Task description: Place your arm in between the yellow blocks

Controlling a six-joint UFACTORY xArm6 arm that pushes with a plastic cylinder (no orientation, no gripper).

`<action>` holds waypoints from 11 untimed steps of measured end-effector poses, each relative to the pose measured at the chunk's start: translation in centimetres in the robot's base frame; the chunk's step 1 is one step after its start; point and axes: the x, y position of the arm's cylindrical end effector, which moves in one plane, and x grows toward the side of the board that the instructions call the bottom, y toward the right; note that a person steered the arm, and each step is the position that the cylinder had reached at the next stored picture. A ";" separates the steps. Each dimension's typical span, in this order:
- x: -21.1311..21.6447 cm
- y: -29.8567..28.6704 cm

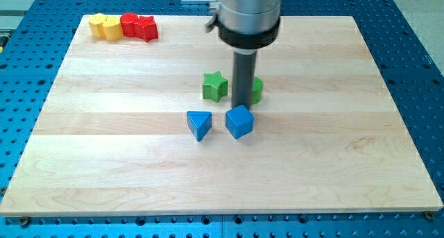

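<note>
Two yellow blocks sit touching at the view's top left: one (98,23) at the far left, a hexagon-like one (111,28) just right of it. My tip (243,107) is far from them, near the board's middle. It stands just behind the blue cube (239,121), between the green star (215,86) and a green block (257,90) partly hidden behind the rod.
A red round block (129,23) and a red star (146,28) sit right of the yellow pair. A blue triangular block (199,123) lies left of the blue cube. The wooden board (104,162) rests on a blue perforated table.
</note>
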 end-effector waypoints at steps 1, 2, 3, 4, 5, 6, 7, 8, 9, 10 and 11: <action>0.9 -0.2; 2.9 -4.4; 2.9 -8.7; -1.3 -12.6; -7.9 -12.6; -14.3 -10.8; -20.4 -10.4; -24.1 -12.0; -25.4 -14.6; -25.3 -19.4; -25.3 -24.2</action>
